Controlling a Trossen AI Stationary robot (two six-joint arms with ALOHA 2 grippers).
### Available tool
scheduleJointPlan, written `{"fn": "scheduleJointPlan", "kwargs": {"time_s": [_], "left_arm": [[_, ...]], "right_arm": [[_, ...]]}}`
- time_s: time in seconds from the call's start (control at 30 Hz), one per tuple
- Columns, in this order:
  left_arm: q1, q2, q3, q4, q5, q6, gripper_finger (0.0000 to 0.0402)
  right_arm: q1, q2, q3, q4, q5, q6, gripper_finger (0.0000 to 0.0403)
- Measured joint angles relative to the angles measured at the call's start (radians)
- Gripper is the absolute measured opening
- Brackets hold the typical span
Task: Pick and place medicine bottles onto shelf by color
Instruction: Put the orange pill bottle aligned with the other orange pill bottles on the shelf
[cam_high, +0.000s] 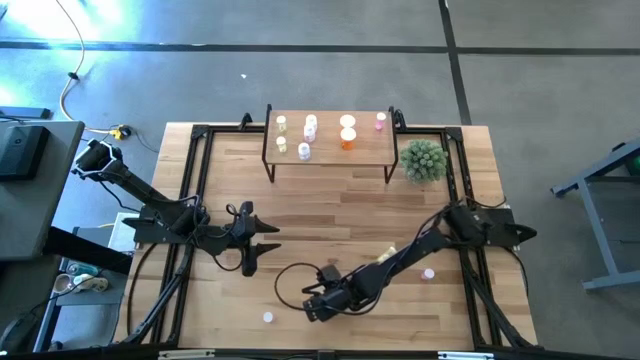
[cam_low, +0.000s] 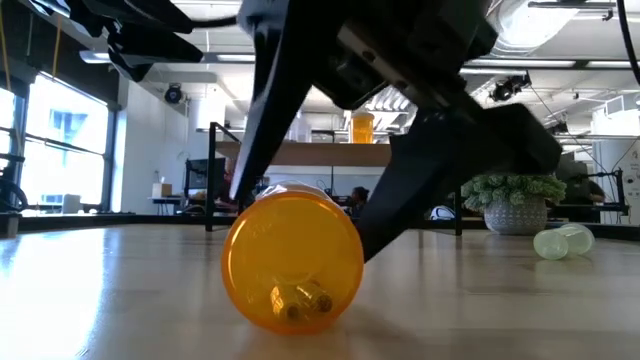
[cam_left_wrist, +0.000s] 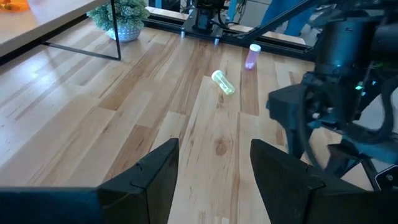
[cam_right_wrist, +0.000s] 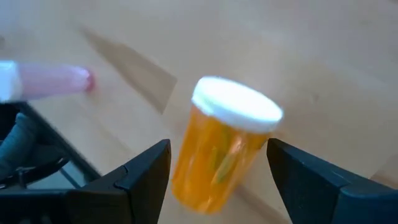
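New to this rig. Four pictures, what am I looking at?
Two dark robot arms at a wooden table, each ending in a two-finger pincer.

One camera looks straight down, one sits at tabletop height, and one rides on each wrist.

At the far edge stands a small shelf already holding several pill bottles, with a spiky plant beside it.

The right pincer is open around an orange bottle lying on the table; its fingers are not touching it. A yellow-green bottle lies loose and a pink bottle stands nearby.

The left pincer waits, empty.
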Motion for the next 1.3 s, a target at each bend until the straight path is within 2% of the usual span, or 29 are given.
{"fn": "scheduleJointPlan", "kwargs": {"time_s": [0.23, 0.37, 0.77, 0.93, 1.3], "left_arm": [[0.0, 0.0, 0.0, -0.018, 0.0, 0.0, 0.0191], [0.0, 0.0, 0.0, -0.037, 0.0, 0.0, 0.0191], [0.0, 0.0, 0.0, -0.048, 0.0, -0.003, 0.0191], [0.0, 0.0, 0.0, -0.049, 0.001, -0.003, 0.0191], [0.0, 0.0, 0.0, -0.052, 0.027, -0.026, 0.0191]], "right_arm": [[-0.009, 0.033, 0.001, 0.015, -0.073, 0.019, 0.0257], [-0.009, 0.036, 0.002, 0.013, -0.077, 0.018, 0.025], [-0.008, 0.042, 0.033, -0.037, -0.077, -0.069, 0.0158], [-0.006, 0.044, 0.124, -0.126, -0.013, -0.156, 0.0162], [0.032, 0.041, 0.307, -0.407, 0.266, -0.207, 0.0162]]}}
